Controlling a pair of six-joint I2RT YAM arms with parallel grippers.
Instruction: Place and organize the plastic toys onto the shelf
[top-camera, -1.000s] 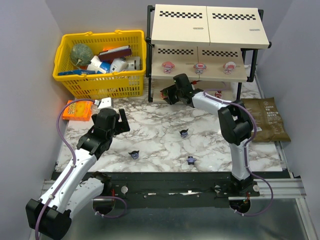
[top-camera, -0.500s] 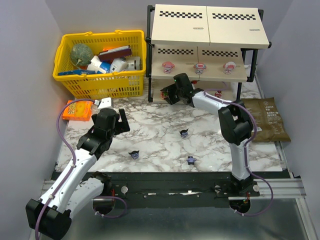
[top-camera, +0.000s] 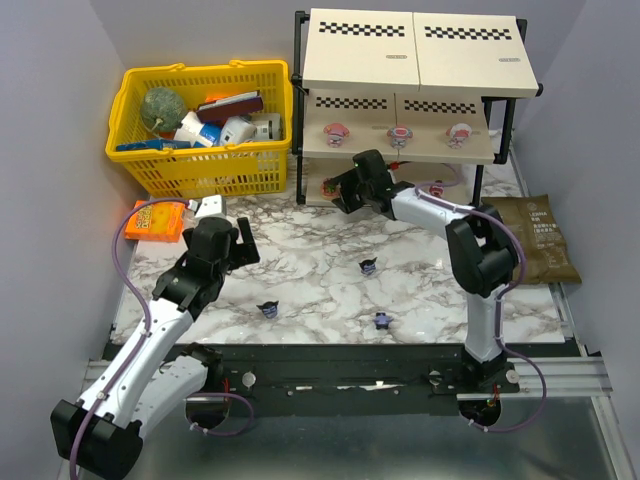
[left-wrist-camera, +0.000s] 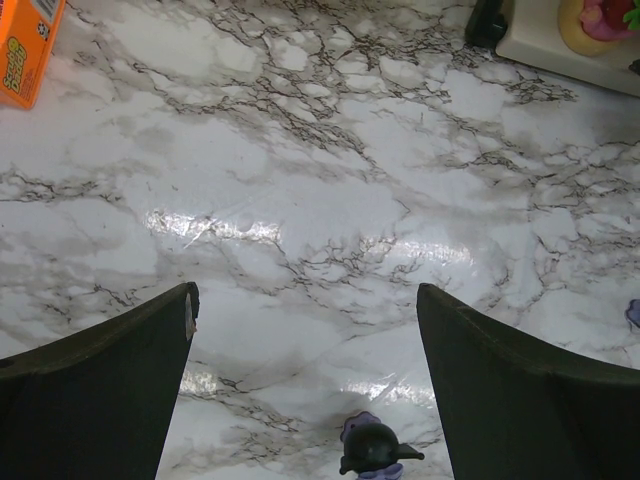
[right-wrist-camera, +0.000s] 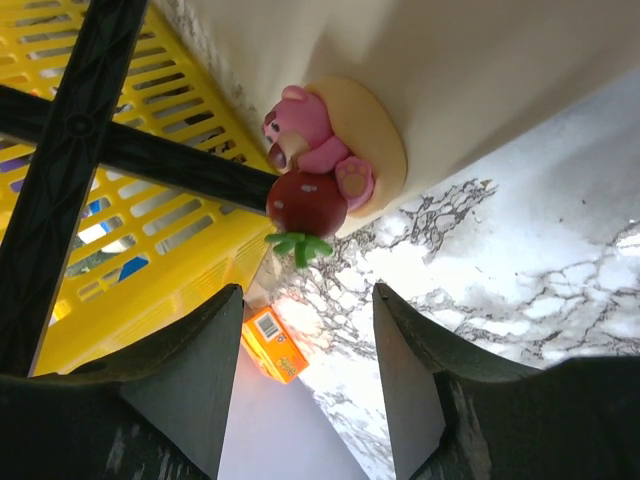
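The shelf (top-camera: 415, 62) stands at the back right. Three pink-and-white toys (top-camera: 400, 134) sit along its middle board. A red-pink toy (top-camera: 325, 185) sits at the left end of the bottom board, and it also shows in the right wrist view (right-wrist-camera: 315, 160); another (top-camera: 437, 186) sits further right. Three dark purple toys lie on the marble table: one (top-camera: 369, 266) mid-table, one (top-camera: 269, 309) and one (top-camera: 381, 320) nearer the front. My right gripper (top-camera: 338, 190) (right-wrist-camera: 308, 300) is open and empty just in front of the left red-pink toy. My left gripper (top-camera: 243, 243) (left-wrist-camera: 305, 295) is open, empty, above the table; a dark toy (left-wrist-camera: 372, 450) lies below it.
A yellow mesh basket (top-camera: 150, 165) full of larger items stands at the back left, beside the shelf's black post (right-wrist-camera: 70, 150). An orange box (top-camera: 158, 220) (left-wrist-camera: 25, 45) lies in front of it. A brown pouch (top-camera: 540, 235) lies at the right edge.
My right arm has shifted slightly to the right, its elbow lower, and the gripper has eased back a little from the bottom board. The left arm has not moved.
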